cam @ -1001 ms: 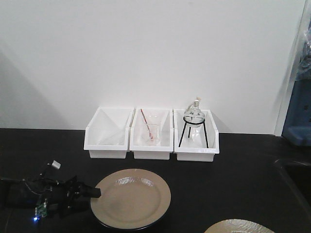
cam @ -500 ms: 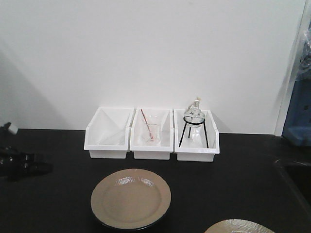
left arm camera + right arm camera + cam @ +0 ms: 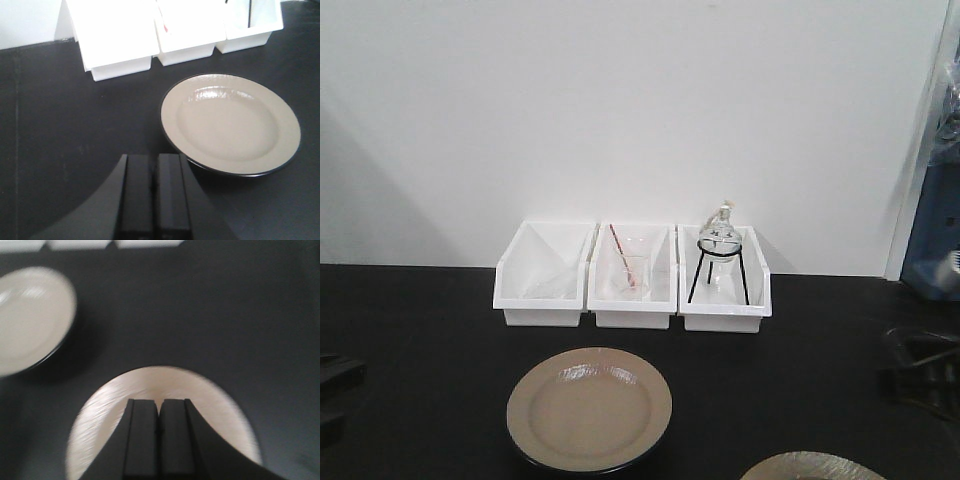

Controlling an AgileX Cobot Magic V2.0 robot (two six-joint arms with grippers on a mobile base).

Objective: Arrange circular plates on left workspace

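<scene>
One circular plate [image 3: 589, 410], tan with a dark rim, lies flat on the black countertop of the left workspace [image 3: 420, 320]. In the left wrist view this plate [image 3: 230, 122] sits just right of and beyond my left gripper [image 3: 154, 157], which is shut on nothing and clear of the rim. A second plate [image 3: 812, 466] shows at the bottom edge on the right. My right gripper [image 3: 160, 402] hangs shut and empty over this second plate [image 3: 110, 410], which looks blurred. In the front view the left gripper [image 3: 332, 385] is a dark shape at the far left edge.
Three white bins [image 3: 632, 275] line the back wall; the middle one holds glassware with a red stick, the right one a flask on a black tripod [image 3: 720, 262]. A blurred dark shape, probably my right arm [image 3: 920, 375], is at the right edge.
My left gripper has drawn back leftward from the plate's left rim to the frame edge; the plate stayed put. A blurred dark shape has come in at the right edge.
</scene>
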